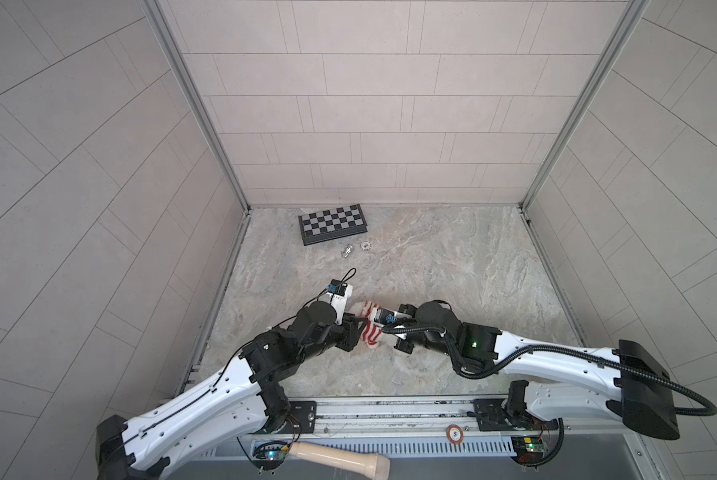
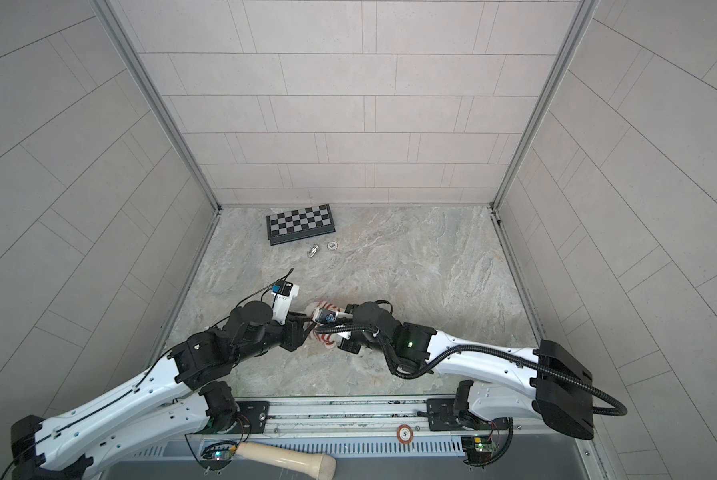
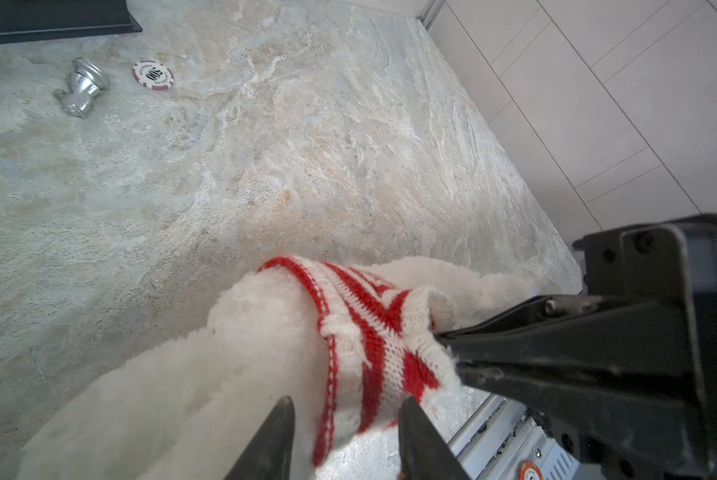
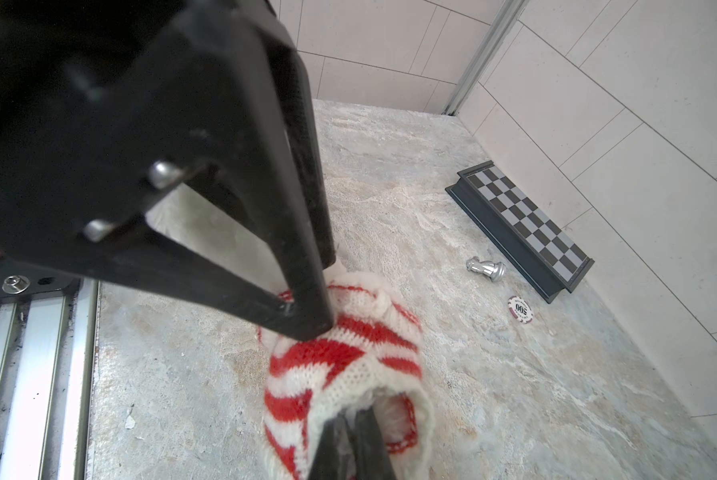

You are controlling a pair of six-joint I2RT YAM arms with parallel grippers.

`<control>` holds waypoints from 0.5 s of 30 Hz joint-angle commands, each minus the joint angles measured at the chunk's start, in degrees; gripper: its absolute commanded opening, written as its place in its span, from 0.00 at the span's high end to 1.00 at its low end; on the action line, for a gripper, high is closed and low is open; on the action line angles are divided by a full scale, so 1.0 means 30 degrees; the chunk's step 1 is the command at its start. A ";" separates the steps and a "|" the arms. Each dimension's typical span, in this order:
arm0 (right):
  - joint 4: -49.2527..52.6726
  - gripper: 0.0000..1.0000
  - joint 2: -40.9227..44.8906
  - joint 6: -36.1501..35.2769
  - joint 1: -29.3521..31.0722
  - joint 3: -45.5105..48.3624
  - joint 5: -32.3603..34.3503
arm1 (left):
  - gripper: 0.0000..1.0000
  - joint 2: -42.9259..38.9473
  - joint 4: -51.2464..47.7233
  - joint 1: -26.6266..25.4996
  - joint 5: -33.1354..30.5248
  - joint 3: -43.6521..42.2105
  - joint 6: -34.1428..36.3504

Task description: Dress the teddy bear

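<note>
Toward 6 o'clock on the tabletop (image 1: 431, 257), between the two arms, lies the teddy bear (image 3: 244, 353). Its red-and-white striped sweater (image 3: 373, 332) sits over part of the body, with white fur showing at both ends.

The right gripper (image 4: 350, 432) has its jaws closed on the knit at the sweater's open hem. The left gripper (image 3: 346, 415) holds its jaws partly apart over the other edge of the hem — whether the tips touch the knit I cannot make out.

The step looks like pulling the sweater on. Next, the left jaws would need to pinch the hem opposite the right's hold, then both would draw the knit along the body without bunching it.

Legible writing: "500" on the poker chip (image 3: 153, 75) at 11 o'clock, beside a silver chess piece (image 3: 82, 87) and the chessboard (image 1: 332, 222) — its rim print is too small to read. A second chip (image 1: 454, 433), past the tabletop's front edge, seems to read "5".
</note>
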State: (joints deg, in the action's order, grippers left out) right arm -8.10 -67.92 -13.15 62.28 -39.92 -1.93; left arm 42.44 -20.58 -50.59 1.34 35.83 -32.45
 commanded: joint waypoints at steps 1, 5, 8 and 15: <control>-0.1704 1.00 0.0433 -0.0013 0.0012 0.0079 -0.0439 | 0.65 0.0033 0.1478 0.0599 0.1001 -0.0630 -0.0387; -0.1922 1.00 0.0462 0.0086 0.0009 0.0224 -0.0307 | 0.72 0.0237 0.1905 0.0827 0.1445 -0.0929 -0.0333; -0.2021 1.00 0.0454 0.0136 0.0011 0.0299 -0.0322 | 0.77 0.0600 0.2300 0.0846 0.1887 -0.1068 -0.0369; -0.1901 1.00 0.0517 0.0224 0.0019 0.0387 -0.0127 | 0.88 0.0904 0.2656 0.0859 0.2554 -0.1110 -0.0372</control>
State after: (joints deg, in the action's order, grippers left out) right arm -10.24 -67.92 -12.80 62.28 -38.92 -2.44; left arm 45.30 -14.22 -48.23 7.68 33.04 -33.54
